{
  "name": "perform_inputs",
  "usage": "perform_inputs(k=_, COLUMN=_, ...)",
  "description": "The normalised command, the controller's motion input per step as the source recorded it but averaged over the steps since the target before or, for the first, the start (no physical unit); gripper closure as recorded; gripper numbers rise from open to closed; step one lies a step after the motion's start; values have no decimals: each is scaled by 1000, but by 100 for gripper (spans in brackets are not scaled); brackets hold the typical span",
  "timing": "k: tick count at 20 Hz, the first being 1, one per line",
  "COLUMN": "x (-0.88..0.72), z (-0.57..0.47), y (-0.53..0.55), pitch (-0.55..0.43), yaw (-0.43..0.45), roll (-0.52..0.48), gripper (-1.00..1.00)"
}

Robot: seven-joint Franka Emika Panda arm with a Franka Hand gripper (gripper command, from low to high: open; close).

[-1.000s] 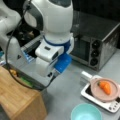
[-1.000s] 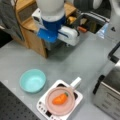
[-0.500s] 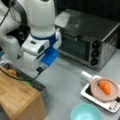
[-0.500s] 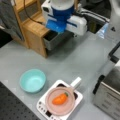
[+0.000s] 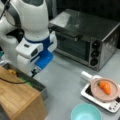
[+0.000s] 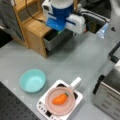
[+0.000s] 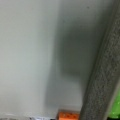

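Note:
My gripper (image 5: 35,73) hangs at the open grey drawer (image 5: 37,86) of a wooden cabinet (image 5: 18,101), at the left in a front view. Its white and blue hand hides the fingertips. From the opposite side, in a front view, the gripper (image 6: 57,30) is just beside the drawer (image 6: 53,41). The wrist view has the drawer's grey rim (image 7: 100,75) running diagonally, with an orange thing (image 7: 68,115) and a green thing (image 7: 115,108) at the bottom. An orange thing (image 5: 12,72) and a green thing (image 5: 25,80) lie in the drawer.
A carrot (image 5: 105,86) lies in a pink pan (image 5: 96,92) on a white hot plate. A teal bowl (image 5: 86,112) sits in front of it. A toaster oven (image 5: 85,37) stands at the back. The same carrot (image 6: 60,99), bowl (image 6: 32,80) and cabinet (image 6: 33,27) show in a front view.
The arm has swung toward the cabinet, and the hand has shifted closer to the drawer.

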Motion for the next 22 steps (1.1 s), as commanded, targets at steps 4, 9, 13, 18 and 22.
perform_inputs(k=4, x=-333, z=-190, y=-136, pitch=-145, yaw=51, roll=-25, gripper=-100)
perform_inputs(k=9, x=-318, z=-230, y=-63, pitch=-201, yaw=35, roll=-110, gripper=-100)
perform_inputs(k=13, x=-378, z=-282, y=-70, pitch=-239, yaw=21, roll=-167, gripper=-100)
perform_inputs(k=18, x=-421, z=-254, y=-81, pitch=-254, yaw=54, roll=-208, gripper=-100)
perform_inputs(k=22, x=-421, z=-201, y=-66, pitch=-262, yaw=111, roll=-229, gripper=-100)
